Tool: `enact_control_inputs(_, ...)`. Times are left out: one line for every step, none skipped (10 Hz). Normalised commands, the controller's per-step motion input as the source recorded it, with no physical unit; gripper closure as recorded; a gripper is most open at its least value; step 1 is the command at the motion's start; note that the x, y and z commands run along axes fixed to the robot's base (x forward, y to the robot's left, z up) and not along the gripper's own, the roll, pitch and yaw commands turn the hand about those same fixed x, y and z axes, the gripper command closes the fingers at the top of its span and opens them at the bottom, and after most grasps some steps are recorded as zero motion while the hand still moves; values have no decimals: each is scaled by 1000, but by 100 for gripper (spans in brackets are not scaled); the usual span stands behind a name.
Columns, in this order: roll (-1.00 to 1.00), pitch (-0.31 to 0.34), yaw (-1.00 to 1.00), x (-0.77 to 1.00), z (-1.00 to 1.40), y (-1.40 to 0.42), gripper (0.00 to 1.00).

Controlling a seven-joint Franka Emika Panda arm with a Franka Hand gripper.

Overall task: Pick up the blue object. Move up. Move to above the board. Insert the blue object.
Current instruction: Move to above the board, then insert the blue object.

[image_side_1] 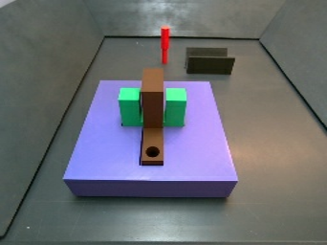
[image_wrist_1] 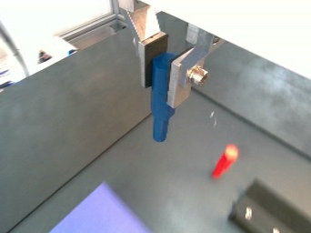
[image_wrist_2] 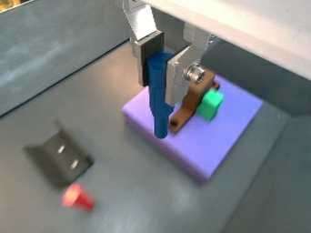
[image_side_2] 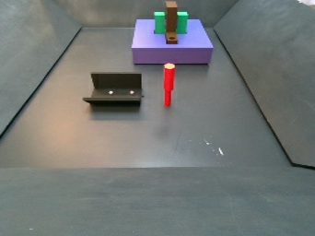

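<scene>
My gripper (image_wrist_1: 165,86) is shut on the blue object (image_wrist_1: 162,114), a thin blue peg that hangs upright between the fingers, its lower end free; both show in both wrist views. In a wrist view the gripper (image_wrist_2: 165,84) holds the blue object (image_wrist_2: 159,109) high up, its tip over the purple slab's edge beside the brown board (image_wrist_2: 188,109). The board (image_side_1: 153,115) passes through a green block (image_side_1: 132,105), with its round hole (image_side_1: 153,151) near one end. The gripper and the blue object are out of view in both side views.
The board and green block (image_side_2: 169,20) rest on a large purple slab (image_side_1: 192,158) (image_side_2: 172,51). A red peg (image_side_2: 170,85) (image_side_1: 165,43) stands upright on the floor. The dark fixture (image_side_2: 114,90) (image_side_1: 209,61) stands near it. Grey walls enclose the floor.
</scene>
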Motion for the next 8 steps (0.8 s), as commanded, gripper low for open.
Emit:
enact_control_inputs(39,163,10,492,191,-1400,100)
enact_control_inputs(-6,147,6,517,200,-1400,100)
enact_control_inputs(23,137,6,540,203,-1400,100)
enact_control_inputs(24,138,11,566,207,-1400,100)
enact_control_inputs(38,156,5,262,82,-517,100)
enact_control_inputs(44,151,2,179,52,-271,100)
enact_control_inputs(-4,0,0,3,0,0,100)
enact_control_inputs(-199,-111,0,0,-329,-6,100)
